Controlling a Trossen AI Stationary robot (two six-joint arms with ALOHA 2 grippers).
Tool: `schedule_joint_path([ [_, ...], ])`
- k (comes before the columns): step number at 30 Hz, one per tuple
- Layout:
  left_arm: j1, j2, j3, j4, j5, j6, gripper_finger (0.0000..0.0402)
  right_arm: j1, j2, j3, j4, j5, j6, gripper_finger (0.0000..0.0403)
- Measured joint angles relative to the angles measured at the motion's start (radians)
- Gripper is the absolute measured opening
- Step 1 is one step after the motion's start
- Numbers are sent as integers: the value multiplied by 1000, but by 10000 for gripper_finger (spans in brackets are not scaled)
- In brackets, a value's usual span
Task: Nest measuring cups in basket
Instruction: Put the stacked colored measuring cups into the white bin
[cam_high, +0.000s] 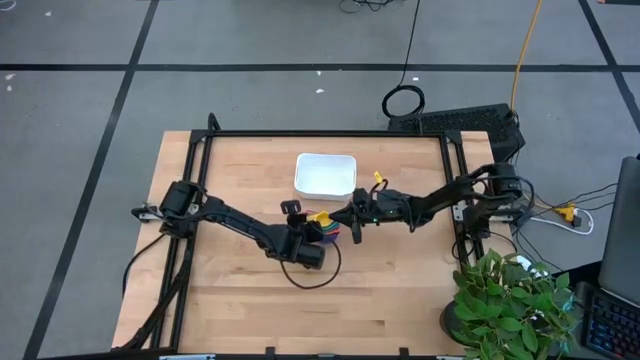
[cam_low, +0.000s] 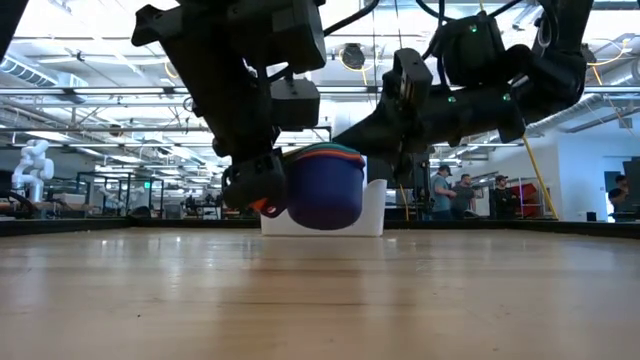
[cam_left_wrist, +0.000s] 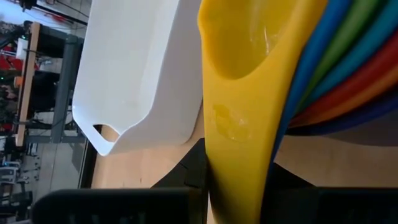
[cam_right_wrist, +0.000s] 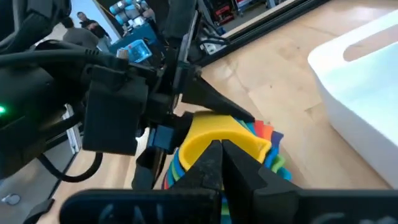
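We see the measuring cups (cam_high: 322, 229) nested into one stack, yellow innermost, held between the two grippers near the middle of the table (cam_high: 240, 170) and just in front of the basket (cam_high: 325, 174). In the low view the stack's navy outer cup (cam_low: 326, 190) hangs clear of the wood, lifted off it, with the white basket (cam_low: 375, 210) behind it.

The left gripper (cam_high: 310, 222) sits at the stack's left side. Its wrist view shows the yellow handle (cam_left_wrist: 239, 124) running down between its dark fingers, with the other coloured rims fanned beside it, so we read it as clamped on the stack's handles. The left arm reaches from the table's left edge, elbow bent, wrist turned toward the centre.

The right gripper (cam_high: 352, 222) meets the stack from the right. Its fingertips (cam_right_wrist: 214, 158) appear pinched together over the yellow cup's rim (cam_right_wrist: 217, 134), though the contact is partly hidden. The right arm stretches low across from the right edge.
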Motion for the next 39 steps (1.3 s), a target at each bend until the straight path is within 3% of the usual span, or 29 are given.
schedule_joint_path([
  [17,18,2,0,11,41,-2,53,47,35,1,10,-17,-7,0],
  [24,32,2,0,22,92,-38,95,51,35,2,-41,-30,-21,0],
  [33,39,0,1,18,246,-29,140,51,36,1,-49,-35,-31,0],
  [39,39,0,20,-18,323,-28,191,51,36,0,-70,-34,-36,0],
])
